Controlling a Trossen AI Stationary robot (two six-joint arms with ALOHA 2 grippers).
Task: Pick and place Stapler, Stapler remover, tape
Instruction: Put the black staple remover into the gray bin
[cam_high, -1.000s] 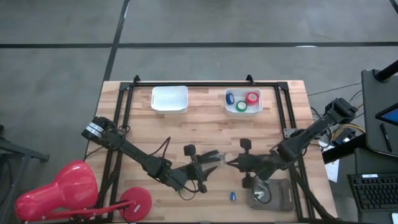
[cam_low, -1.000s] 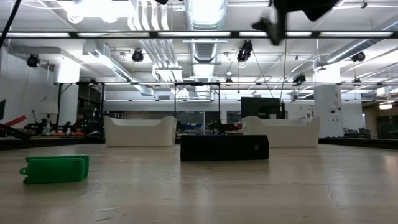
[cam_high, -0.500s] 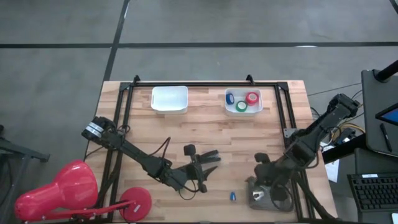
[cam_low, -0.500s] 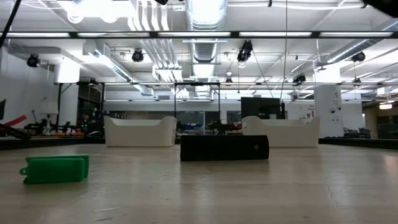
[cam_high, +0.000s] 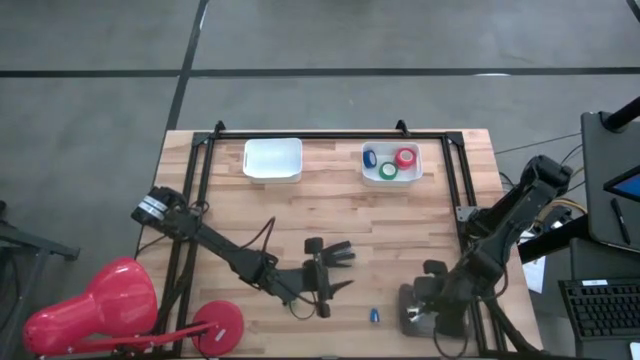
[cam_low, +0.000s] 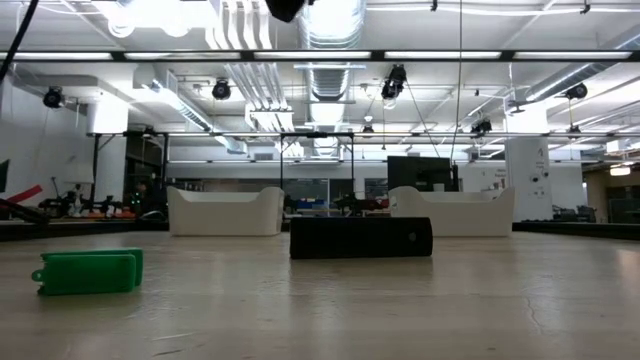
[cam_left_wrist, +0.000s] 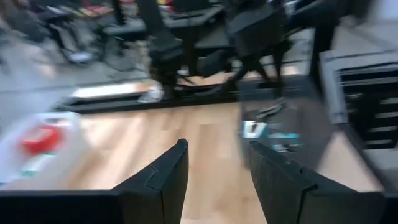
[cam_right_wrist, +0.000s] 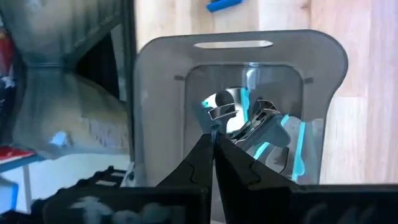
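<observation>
The black stapler (cam_low: 360, 238) stands on the table in the low view; the high view shows only part of it. Red (cam_high: 405, 157), blue (cam_high: 370, 158) and green (cam_high: 388, 171) tape rolls lie in a white bin (cam_high: 390, 182) at the far edge. A chrome staple remover with cyan grips (cam_right_wrist: 249, 121) lies in a grey tray (cam_right_wrist: 155, 93) near the near right corner. My right gripper (cam_right_wrist: 214, 146) is shut, pointing down over the remover (cam_high: 422, 306). My left gripper (cam_high: 342, 268) hovers open over the table's near middle (cam_left_wrist: 214, 168). My right gripper's shut fingertips (cam_right_wrist: 211, 134) point down from above at the staple remover's chrome claw (cam_right_wrist: 221, 112). Whether they touch it, I cannot tell.
A second white bin (cam_high: 272, 158) stands at the far edge, left of the tape bin. A small blue piece (cam_high: 373, 316) lies near the near edge, left of the tray. A green block (cam_low: 90, 271) shows in the low view. A black frame rims the table.
My right gripper has swung from the table's middle toward the near right corner and now stands over the grey tray. My left gripper has shifted a little toward the near edge. Nothing on the table has moved.
</observation>
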